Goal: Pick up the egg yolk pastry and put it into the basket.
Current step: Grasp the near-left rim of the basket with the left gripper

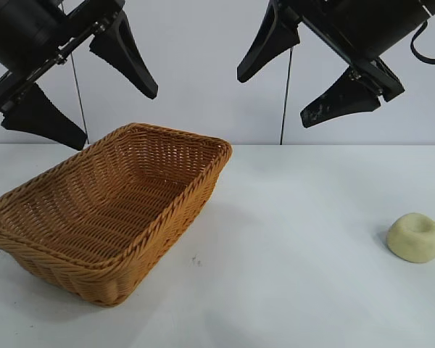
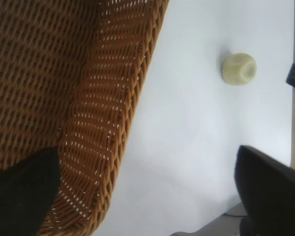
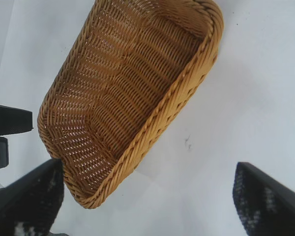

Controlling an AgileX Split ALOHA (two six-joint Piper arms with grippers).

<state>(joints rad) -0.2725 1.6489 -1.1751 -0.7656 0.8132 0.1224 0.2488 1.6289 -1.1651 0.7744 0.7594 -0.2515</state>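
1. A smooth, matte white tabletop (image 1: 297,217) fills the lower scene and meets a plain pale wall behind it.
2. Nearest the exterior camera, on the left side, sits the basket (image 1: 175,205): rectangular, woven of orange-brown wicker, with sloping sides and a thick braided rim. It lies at an angle, one corner toward the viewer, and nothing is inside it.
3. At the right side of the tabletop, well apart from the basket, rests the egg yolk pastry (image 1: 415,236), a small pale yellow-cream dome with a shallow dimple in its top and a dull, floury surface.
4. A few tiny dark specks (image 1: 196,260) mark the tabletop just beside the basket's near right side.
5. Farther back and high above the basket's left end hangs the left gripper (image 1: 83,90), black and angled downward, its tapered jaws spread wide apart and holding nothing.
6. The right gripper (image 1: 290,94) hangs high at the right, above the bare tabletop between basket and pastry, its pointed black jaws likewise wide apart and free.
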